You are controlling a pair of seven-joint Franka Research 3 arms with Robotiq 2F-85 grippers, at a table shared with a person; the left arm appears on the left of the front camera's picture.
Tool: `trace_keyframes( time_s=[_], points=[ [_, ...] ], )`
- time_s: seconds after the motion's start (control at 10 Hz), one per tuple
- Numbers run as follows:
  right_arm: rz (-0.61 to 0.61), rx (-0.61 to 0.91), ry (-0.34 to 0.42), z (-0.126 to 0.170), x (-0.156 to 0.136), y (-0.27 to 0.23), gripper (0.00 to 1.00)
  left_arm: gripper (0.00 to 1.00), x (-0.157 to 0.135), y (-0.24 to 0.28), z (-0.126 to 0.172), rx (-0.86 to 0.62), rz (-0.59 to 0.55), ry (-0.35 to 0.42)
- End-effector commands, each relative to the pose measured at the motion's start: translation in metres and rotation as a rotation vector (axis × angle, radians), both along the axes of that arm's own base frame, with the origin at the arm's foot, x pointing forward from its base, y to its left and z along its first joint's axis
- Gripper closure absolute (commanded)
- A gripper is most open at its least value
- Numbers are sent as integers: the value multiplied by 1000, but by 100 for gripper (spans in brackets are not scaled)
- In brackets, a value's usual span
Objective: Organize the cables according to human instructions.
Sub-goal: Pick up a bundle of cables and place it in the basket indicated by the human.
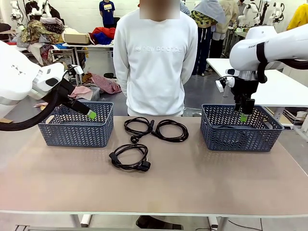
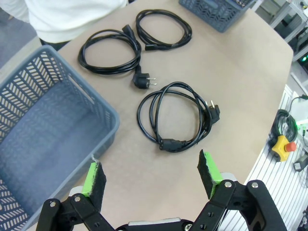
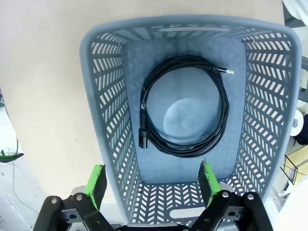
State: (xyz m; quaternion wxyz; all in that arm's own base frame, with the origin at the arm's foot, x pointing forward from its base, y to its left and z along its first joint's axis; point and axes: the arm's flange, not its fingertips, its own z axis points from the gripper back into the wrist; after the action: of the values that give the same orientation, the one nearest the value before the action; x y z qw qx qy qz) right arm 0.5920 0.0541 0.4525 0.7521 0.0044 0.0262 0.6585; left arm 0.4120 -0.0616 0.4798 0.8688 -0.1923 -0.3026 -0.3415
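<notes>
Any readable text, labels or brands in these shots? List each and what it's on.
"new balance": on the chest of the person's white sweatshirt.
Dark lettering on the right arm: cut off and too small to read.
Yellow print on a blue shirt far back: too blurred to read.

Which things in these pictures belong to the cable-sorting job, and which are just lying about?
Job in hand:
- near cable
- far-left cable
- far-right cable
- cable in the right basket
- left basket
- right basket

Lying about:
- clothes pile behind the person
- yellow box with a red button beside the table
</notes>
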Motion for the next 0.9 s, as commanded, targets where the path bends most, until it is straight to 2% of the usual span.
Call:
trace_keyframes(
  time_s=[0.0, 0.2, 0.3, 0.5, 0.8],
  points=[
    [6, 1, 1, 0, 0, 2, 0, 0, 1, 2, -2, -16, -19, -10],
    [2, 0, 1, 0, 0, 1, 2, 0, 1, 2, -2, -16, -19, -10],
    [-60, 40, -4, 5, -8, 4, 0, 0, 1, 2, -2, -16, -19, -10],
    [-185, 117, -9, 14, -36, 15, 0, 0, 1, 2, -2, -16, -19, -10],
    [-271, 182, -51, 27, -80, 38, 0, 0, 1, 2, -2, -16, -19, -10]
  ],
)
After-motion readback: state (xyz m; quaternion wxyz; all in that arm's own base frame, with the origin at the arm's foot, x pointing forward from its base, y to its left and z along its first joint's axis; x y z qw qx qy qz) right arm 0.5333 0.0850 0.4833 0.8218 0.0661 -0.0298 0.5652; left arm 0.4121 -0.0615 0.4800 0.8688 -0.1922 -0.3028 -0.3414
